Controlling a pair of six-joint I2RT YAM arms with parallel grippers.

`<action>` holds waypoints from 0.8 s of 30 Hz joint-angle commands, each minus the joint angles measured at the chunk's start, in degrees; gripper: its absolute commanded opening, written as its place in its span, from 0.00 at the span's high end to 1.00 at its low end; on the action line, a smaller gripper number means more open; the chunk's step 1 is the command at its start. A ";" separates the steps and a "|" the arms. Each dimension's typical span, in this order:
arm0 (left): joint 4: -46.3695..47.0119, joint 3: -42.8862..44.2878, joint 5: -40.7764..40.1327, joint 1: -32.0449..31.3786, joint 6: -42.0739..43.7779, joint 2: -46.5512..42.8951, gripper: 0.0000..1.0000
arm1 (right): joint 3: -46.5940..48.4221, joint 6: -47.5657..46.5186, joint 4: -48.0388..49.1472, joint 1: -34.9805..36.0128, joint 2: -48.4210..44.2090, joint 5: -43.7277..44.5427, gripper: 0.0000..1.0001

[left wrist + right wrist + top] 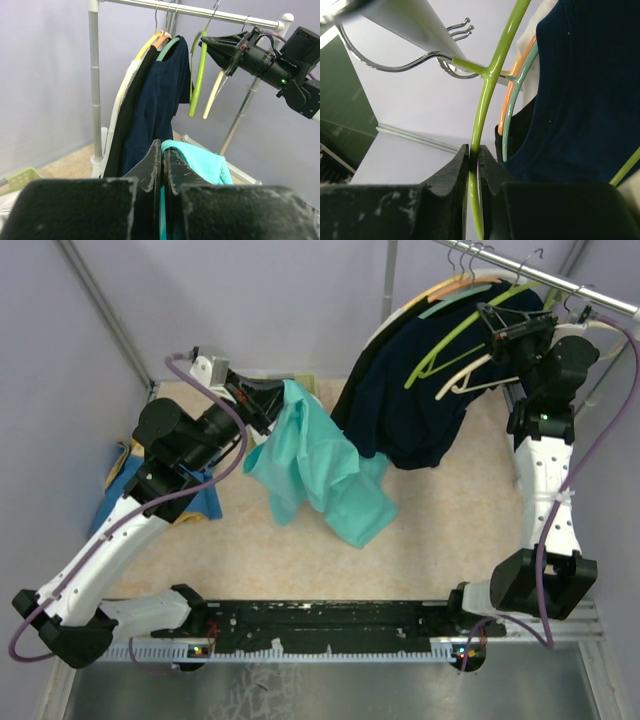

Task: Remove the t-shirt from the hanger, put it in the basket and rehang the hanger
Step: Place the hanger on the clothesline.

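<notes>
Evidently, the teal t-shirt [320, 475] was clamped between the 2 clenched fingers of the left gripper [162, 150], draped below them, off the hanger. The green hanger [487, 90] was pinched between the fingers of the right gripper [474, 150], hooked on the rail [200, 11] above.

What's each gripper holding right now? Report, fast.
Left gripper: closed on the teal shirt.
Right gripper: closed on the green hanger.

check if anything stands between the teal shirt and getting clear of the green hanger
Nothing visible does. The teal shirt, pinched in the left end effector, hangs apart from the hanger, which is bare in the right end effector. The navy shirt hangs close beside the teal one; I cannot tell if they touch.
</notes>
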 commanded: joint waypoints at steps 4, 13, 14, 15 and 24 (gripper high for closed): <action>3.10 2.71 -1.09 0.36 0.83 1.02 1.00 | 0.00 -0.95 -1.72 -0.37 -1.44 1.61 0.77; 3.90 3.34 -1.62 0.44 0.77 1.79 1.00 | -0.60 -2.03 -1.52 -0.38 -2.71 1.07 0.61; 4.01 3.72 -1.95 0.44 0.89 2.09 1.00 | -0.65 -2.17 -1.54 -0.38 -2.98 0.84 0.60; 4.10 4.17 -2.43 0.52 1.03 2.43 1.00 | -0.88 -2.20 -1.54 -0.36 -3.27 0.75 0.58; 4.13 12.06 -5.09 2.55 2.55 7.92 1.00 | -3.38 -4.48 -3.40 -0.37 -8.08 0.25 0.45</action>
